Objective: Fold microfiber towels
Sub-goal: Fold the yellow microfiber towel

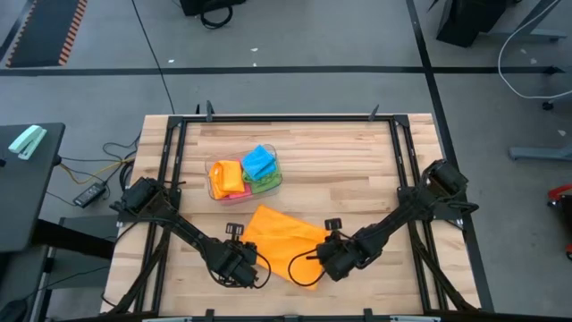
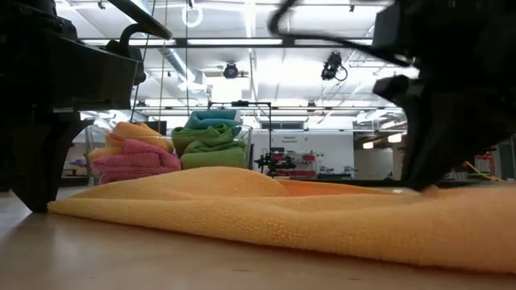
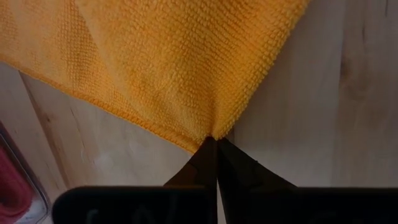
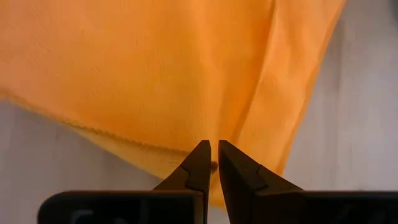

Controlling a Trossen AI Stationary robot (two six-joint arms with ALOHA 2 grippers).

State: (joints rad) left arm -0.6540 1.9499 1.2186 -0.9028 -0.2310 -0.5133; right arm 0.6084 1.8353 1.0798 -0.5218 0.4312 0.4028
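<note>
Left gripper (image 3: 216,142) clenched on orange towel (image 1: 281,237) corner. Right gripper (image 4: 214,149) pinches the far right corner, probably for folding toward the tub (image 1: 214,191).

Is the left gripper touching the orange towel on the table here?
Touching. The left wrist view shows the left gripper shut with its fingertips pinching the hemmed edge of the orange towel, no gap between them.

Orange towel (image 1: 284,240) spread flat; others (image 1: 243,173) folded.
</note>
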